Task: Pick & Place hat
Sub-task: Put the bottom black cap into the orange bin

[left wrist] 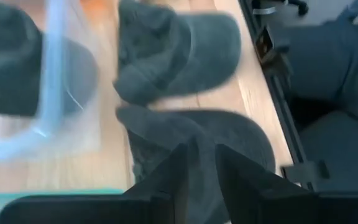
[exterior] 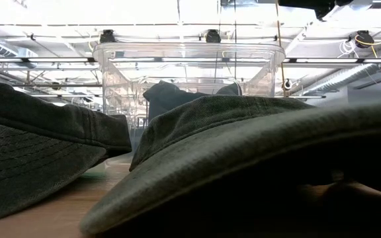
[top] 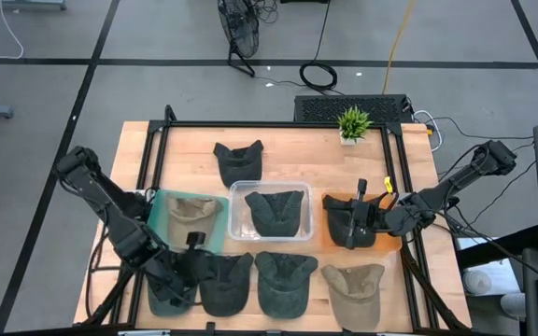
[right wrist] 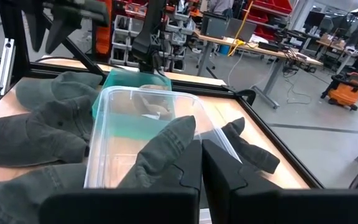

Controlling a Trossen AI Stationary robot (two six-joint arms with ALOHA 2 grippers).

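Several caps lie on the wooden table. My left gripper (top: 192, 247) (left wrist: 202, 149) is at the front left, beside the teal mat (top: 162, 210), over a crumpled dark hat (top: 171, 285) (left wrist: 197, 134). My right gripper (top: 355, 222) (right wrist: 201, 142) reaches in level from the right, shut over a dark hat (top: 346, 224) (right wrist: 55, 180) on the orange mat (top: 388, 245). A clear bin (top: 236, 191) between the mats holds another dark hat. Neither gripper shows in the low view. My left gripper comes slanting down from the table's left; whether it has any part of the dark hat between its two fingers, and which, cannot be told. The crumpled dark hat lies on the table below. My right gripper holds nothing between its shut fingers, level from the table's right. The dark hat on the orange mat lies spread below them.
A tan hat (top: 190, 217) lies on the teal mat. In the front row are two more dark hats (top: 224, 280) (top: 286, 280) and a tan one (top: 353, 289). A dark hat (top: 238, 161) and a small plant (top: 353, 123) are at the far side.
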